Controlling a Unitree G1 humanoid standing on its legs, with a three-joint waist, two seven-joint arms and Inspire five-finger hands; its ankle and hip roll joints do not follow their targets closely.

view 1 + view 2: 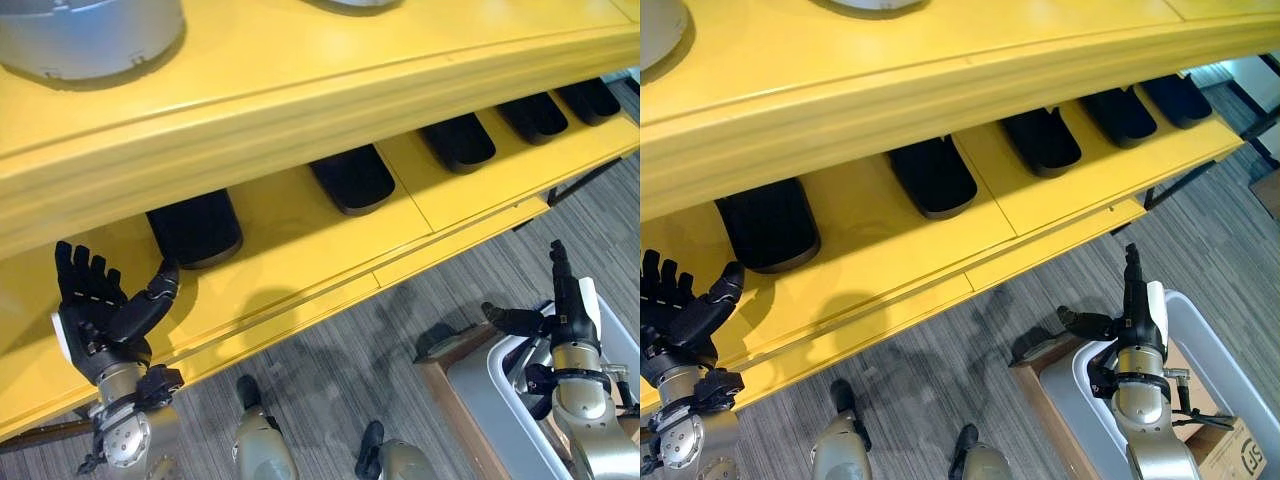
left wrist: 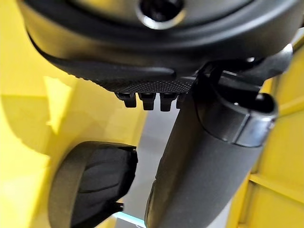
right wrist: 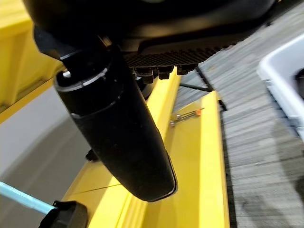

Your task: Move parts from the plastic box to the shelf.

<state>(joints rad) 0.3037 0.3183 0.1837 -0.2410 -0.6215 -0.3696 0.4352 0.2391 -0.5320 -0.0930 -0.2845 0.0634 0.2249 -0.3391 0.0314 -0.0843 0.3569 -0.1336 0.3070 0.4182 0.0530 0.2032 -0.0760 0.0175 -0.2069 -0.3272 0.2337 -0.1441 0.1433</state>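
Several black parts lie in a row on the yellow shelf's lower level (image 1: pixel 300 250), the nearest one (image 1: pixel 195 228) at the left. My left hand (image 1: pixel 100 310) is open and empty, fingers straight, held up just in front of that part (image 2: pixel 92 185). My right hand (image 1: pixel 568 305) is also open and empty, fingers pointing up, above the grey-white plastic box (image 1: pixel 1220 350) on the floor at the lower right. What lies inside the box is hidden by my arm.
The shelf's upper level (image 1: pixel 300 90) juts out over the lower one and carries a grey round object (image 1: pixel 90 35). The plastic box sits on a brown cardboard box (image 1: pixel 1230 450). Grey carpet (image 1: pixel 340 360) lies between shelf and box.
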